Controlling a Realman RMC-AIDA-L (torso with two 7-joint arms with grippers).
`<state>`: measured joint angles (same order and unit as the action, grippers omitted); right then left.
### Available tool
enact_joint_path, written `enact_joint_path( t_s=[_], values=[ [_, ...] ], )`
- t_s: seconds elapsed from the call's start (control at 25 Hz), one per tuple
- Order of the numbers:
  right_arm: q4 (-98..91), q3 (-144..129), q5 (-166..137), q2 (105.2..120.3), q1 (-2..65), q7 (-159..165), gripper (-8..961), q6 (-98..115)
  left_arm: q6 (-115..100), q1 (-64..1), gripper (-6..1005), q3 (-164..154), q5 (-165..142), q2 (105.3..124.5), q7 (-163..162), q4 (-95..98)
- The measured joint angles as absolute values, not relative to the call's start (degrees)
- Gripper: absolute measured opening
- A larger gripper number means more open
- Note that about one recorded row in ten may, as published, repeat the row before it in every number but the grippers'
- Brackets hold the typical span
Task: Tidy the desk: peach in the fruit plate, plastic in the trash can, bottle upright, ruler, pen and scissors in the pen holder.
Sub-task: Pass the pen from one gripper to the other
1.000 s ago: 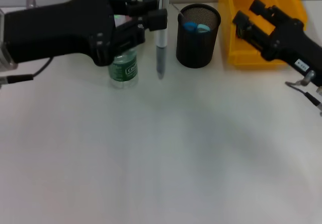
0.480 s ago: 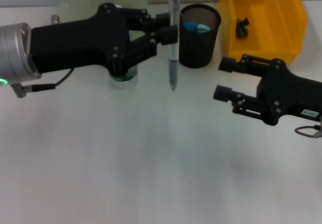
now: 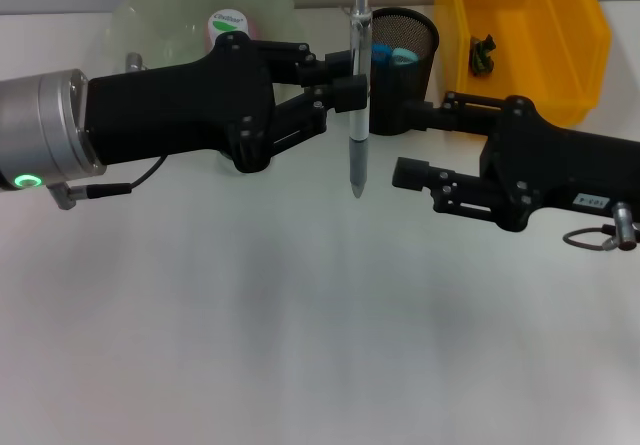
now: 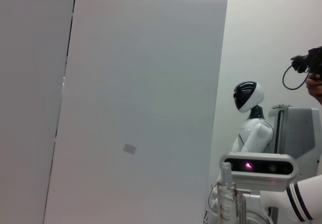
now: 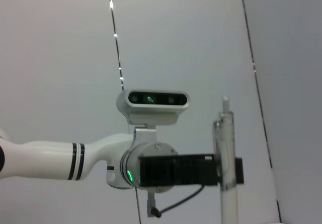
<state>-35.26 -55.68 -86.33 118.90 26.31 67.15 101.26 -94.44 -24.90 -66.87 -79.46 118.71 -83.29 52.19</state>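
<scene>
In the head view the left gripper (image 3: 345,80) pinches the pen (image 3: 357,115) upright just beside the pen holder (image 3: 405,65), the right gripper (image 3: 420,150) spread wide near it; the right wrist view shows the same clamped pen (image 5: 225,168).

A white bench (image 3: 300,345) fills the frame; at the upper right sits a yellow bin (image 3: 590,35) with a small dark clip-like thing (image 3: 484,52) inside; in the left wrist view a white humanoid (image 4: 250,123) stands at right
</scene>
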Motion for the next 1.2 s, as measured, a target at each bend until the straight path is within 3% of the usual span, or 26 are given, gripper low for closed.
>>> enact_joint_path(
  t_s=[1.2],
  values=[
    [-34.80,-60.57,-86.22,119.27,30.50,68.65,566,97.36,-95.38,-25.43,180,-67.14,-79.45,118.83,-82.52,51.41]
  ],
)
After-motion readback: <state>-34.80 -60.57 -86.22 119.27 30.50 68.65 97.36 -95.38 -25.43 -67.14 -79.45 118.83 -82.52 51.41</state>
